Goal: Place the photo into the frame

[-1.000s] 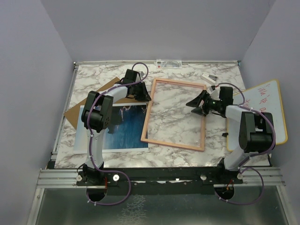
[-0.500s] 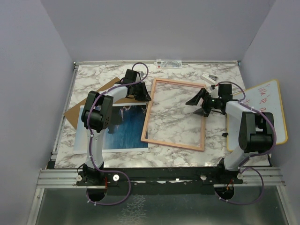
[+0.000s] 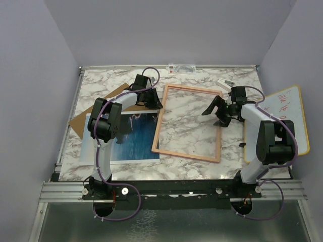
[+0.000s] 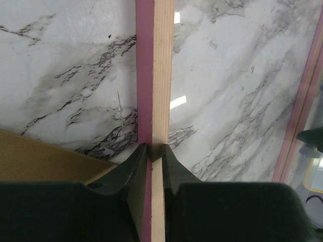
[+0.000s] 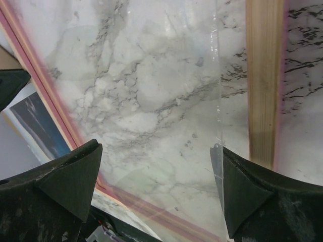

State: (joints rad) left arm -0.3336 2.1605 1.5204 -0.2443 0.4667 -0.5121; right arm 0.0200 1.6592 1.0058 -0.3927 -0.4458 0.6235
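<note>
Left gripper pinches one rail of the single pink-fronted, light-wood rectangular frame; right gripper hangs wide open over its clear pane. One rectangular sea-and-cliffs photo print lies flat just left of the frame.

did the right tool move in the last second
Yes. In the top view the right tool has shifted slightly, and its jaws have spread wider.
</note>
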